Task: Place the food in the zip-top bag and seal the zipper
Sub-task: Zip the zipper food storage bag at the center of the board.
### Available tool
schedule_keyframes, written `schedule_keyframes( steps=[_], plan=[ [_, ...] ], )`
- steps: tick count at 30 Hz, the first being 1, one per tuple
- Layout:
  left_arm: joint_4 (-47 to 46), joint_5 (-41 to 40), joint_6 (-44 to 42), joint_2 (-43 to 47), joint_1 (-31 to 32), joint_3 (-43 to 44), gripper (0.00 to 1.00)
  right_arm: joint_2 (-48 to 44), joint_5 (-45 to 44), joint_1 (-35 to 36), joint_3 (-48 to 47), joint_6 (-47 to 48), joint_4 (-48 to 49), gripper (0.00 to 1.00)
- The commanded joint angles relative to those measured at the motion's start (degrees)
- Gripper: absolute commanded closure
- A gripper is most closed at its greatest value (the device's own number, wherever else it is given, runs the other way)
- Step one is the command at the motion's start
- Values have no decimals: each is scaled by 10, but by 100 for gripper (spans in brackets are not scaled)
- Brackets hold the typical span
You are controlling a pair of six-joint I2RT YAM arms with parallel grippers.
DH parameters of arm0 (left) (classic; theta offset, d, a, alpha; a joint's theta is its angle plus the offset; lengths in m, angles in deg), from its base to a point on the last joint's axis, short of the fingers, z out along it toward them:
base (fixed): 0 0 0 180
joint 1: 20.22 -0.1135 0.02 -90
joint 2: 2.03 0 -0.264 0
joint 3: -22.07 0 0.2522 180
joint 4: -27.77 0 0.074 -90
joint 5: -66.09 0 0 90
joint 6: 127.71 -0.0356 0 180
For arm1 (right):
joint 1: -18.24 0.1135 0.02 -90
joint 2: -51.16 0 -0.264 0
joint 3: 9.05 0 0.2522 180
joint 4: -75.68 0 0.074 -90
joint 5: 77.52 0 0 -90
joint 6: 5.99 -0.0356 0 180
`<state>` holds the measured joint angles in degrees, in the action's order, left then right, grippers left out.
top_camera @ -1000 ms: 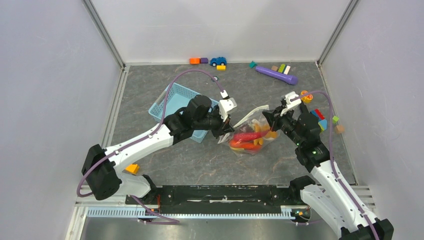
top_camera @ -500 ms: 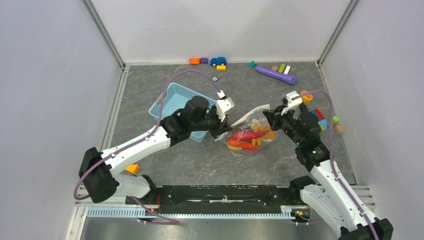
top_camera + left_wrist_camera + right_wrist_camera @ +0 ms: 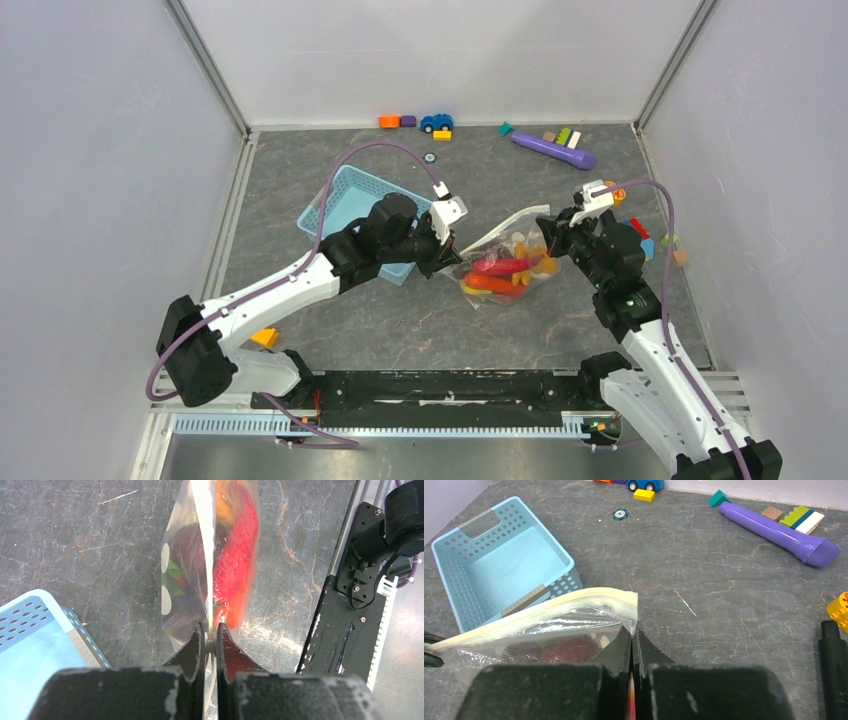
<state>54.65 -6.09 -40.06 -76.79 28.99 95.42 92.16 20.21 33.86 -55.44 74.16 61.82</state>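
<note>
Both arms are reached inward over the table, the wrists turned toward each other. The left gripper [image 3: 210,636] is clamped on one end of the zip-top bag [image 3: 182,575]. The right gripper [image 3: 632,636] is pinched shut on the opposite corner, just below the zipper [image 3: 574,599]. The bag is held between them, with the food [image 3: 235,565] bunched inside. A light-blue basket [image 3: 499,570] is seen beyond the right gripper to its left, and a purple cylinder [image 3: 774,532] farther ahead to its right.

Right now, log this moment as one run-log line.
left end effector: shut on zip-top bag | right end effector: shut on zip-top bag by zipper | food: inside zip-top bag | seal: cannot tell
</note>
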Motion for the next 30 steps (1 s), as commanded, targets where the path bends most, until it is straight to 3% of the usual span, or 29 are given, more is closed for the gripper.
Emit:
schedule_keyframes(
  steps=[1,30],
  plan=[
    [39,-7,18,22,-3,-7,98,-5,-72,-19,-19,11,29,100],
    [40,-16,36,32,-3,-21,98,0,-93,-38,-23,1,3,100]
  ],
)
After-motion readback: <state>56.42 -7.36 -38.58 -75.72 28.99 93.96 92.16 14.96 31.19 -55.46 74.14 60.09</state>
